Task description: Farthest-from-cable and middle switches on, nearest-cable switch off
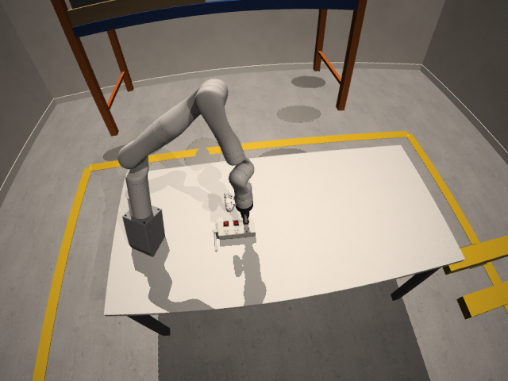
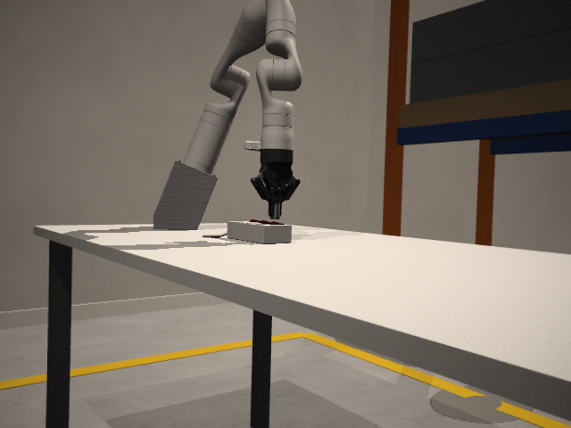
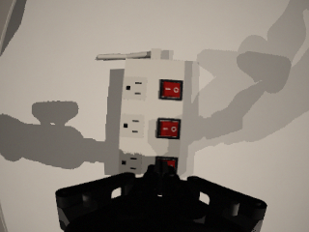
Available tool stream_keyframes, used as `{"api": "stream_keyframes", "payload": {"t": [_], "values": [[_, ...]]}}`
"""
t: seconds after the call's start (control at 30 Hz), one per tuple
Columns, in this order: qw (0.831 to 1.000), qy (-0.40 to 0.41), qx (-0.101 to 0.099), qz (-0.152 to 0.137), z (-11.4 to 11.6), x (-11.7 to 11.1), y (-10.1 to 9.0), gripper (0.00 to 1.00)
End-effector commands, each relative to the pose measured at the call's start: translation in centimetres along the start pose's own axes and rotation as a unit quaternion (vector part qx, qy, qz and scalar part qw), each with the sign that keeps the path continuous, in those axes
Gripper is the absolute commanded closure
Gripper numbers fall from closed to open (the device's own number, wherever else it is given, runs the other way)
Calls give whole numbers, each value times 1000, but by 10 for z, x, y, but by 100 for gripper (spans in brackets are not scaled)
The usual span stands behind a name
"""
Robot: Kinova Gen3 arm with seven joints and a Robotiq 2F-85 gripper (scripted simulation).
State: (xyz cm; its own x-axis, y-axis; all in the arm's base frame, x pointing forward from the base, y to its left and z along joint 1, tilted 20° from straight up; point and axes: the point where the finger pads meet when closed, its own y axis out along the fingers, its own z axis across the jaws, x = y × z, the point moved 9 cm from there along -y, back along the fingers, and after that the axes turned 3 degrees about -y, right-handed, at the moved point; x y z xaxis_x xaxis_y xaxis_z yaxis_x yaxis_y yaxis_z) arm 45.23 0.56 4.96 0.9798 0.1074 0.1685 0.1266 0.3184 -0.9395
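Wrist view: the end effector (image 3: 161, 174), fingers together and empty, sits over the farthest switch (image 3: 169, 164). Pressing off-centre could tip the power strip (image 3: 150, 116) over.

white table with a power strip and the arm's base on it

the table (image 1: 336, 229) has a pale top on dark legs. the power strip (image 1: 234, 232) lies flat, right way up, its cable stub (image 1: 215, 244) on the surface; the grey base block (image 1: 144, 233) stands near one edge.

Industrial test cell: concrete floor (image 1: 254, 348), yellow floor marking (image 1: 61, 254) around white table (image 1: 348, 213), orange-posted storage rack (image 1: 348, 53) behind
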Motion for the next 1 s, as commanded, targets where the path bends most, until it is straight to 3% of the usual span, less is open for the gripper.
{"api": "stream_keyframes", "payload": {"t": [0.0, 0.97], "values": [[1000, 6, 0, -3, 0, 0, 0, 100], [1000, 6, -1, -4, -1, 1, 5, 100]]}}
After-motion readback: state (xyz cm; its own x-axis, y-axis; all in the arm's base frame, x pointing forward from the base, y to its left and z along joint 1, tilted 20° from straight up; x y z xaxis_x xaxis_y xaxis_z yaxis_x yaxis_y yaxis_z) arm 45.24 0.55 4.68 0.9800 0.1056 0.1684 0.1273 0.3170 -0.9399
